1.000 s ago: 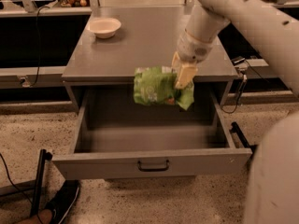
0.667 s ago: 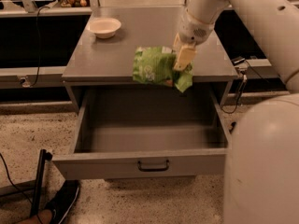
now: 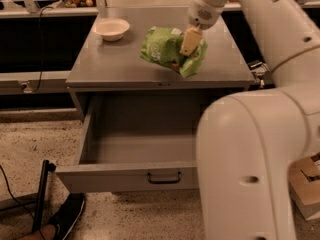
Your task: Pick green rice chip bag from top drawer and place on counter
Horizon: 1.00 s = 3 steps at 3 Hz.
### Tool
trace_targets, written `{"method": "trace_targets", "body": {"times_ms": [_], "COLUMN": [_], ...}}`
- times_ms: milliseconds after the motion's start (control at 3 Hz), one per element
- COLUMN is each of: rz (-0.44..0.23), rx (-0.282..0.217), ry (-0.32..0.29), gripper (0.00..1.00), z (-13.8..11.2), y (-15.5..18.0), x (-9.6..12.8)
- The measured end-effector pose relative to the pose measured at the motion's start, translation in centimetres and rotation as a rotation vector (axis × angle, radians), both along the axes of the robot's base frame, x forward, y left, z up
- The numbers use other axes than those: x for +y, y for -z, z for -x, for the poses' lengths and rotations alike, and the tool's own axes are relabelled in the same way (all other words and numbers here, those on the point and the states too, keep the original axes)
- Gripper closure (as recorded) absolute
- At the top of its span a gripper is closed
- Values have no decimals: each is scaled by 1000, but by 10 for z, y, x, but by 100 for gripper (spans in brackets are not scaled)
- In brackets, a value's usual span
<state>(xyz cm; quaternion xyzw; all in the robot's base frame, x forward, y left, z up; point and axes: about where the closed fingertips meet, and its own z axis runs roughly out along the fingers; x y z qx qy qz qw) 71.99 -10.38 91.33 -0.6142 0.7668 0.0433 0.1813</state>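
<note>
Light-green, crinkly plastic with white patches: that pillow-shaped snack bag [image 3: 165,49] is up over the matte grey square worktop [image 3: 115,66] of the cabinet, right of centre, tilted with its right end drooping. The robot's beige two-finger claw [image 3: 190,42] comes down from above and is clamped onto the bag's right half, one finger pressed flat against the front of it. Can't tell whether the bag's bottom edge touches the worktop or hangs just above it.

Containers: the wide grey box drawer [image 3: 110,179] below stands pulled well out, with a dark metal bar handle [image 3: 164,177] on its flat front panel. What shows inside is plain grey floor and walls, and its right part is hidden behind the big white robot arm [image 3: 240,159]. The shallow white round bowl [image 3: 112,28] sits at the worktop's back left corner, well apart from the bag, and its pale inside and the front of its outer wall show. A black shoe [image 3: 67,216] pokes in on the speckled floor [image 3: 30,144] at bottom left.
</note>
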Motion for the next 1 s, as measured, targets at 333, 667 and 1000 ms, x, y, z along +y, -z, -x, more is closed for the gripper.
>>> {"method": "trace_targets", "body": {"times_ms": [333, 667, 1000], "rz": [-15, -49, -59], "rx": [75, 71, 52], "ry": [201, 294, 295], "gripper": [82, 58, 36], "z": [-20, -32, -39], "y": [23, 26, 28], "x": [-11, -8, -4]}}
